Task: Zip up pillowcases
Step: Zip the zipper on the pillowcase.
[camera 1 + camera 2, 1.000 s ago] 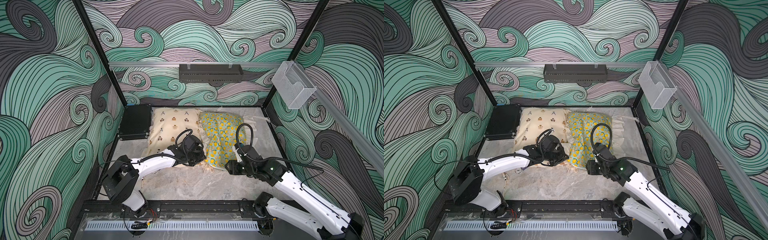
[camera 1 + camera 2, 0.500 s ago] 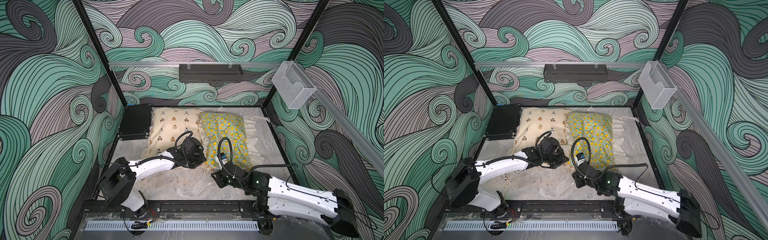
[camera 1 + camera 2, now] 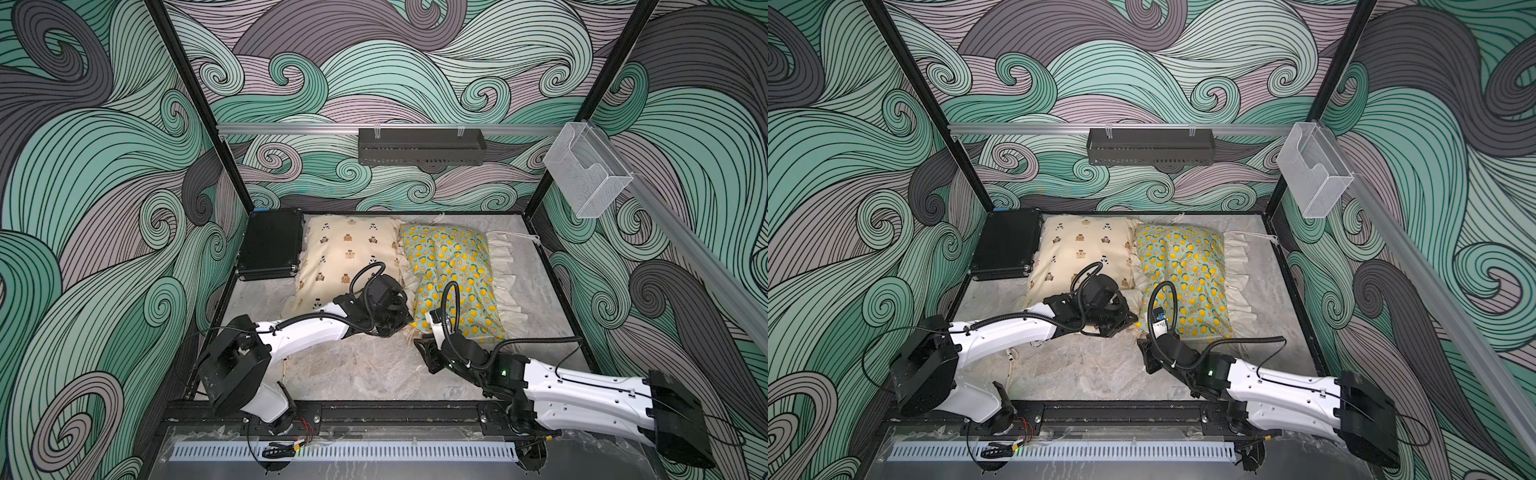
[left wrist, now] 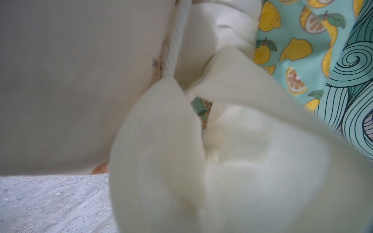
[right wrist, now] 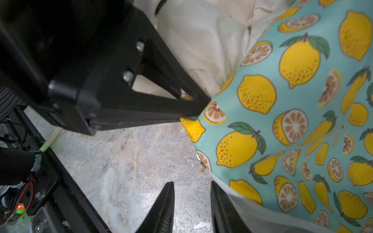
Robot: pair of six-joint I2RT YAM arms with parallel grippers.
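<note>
Left jaws tight on lemon pillowcase (image 5: 282,121)

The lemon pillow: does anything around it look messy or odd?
Nothing torn or spilled. The cream ruffle between the lemon pillow and bear pillow is bunched up at their near corners, where the left gripper pinches it.

Bare table (image 3: 365,370) open across near half, left arm (image 3: 307,332) and right arm (image 3: 582,386) low over it, far half blocked by black case (image 3: 272,245), cream pillowcase (image 3: 349,249), lemon pillowcase (image 3: 449,266), bare strip beside right wall (image 3: 602,291)
</note>
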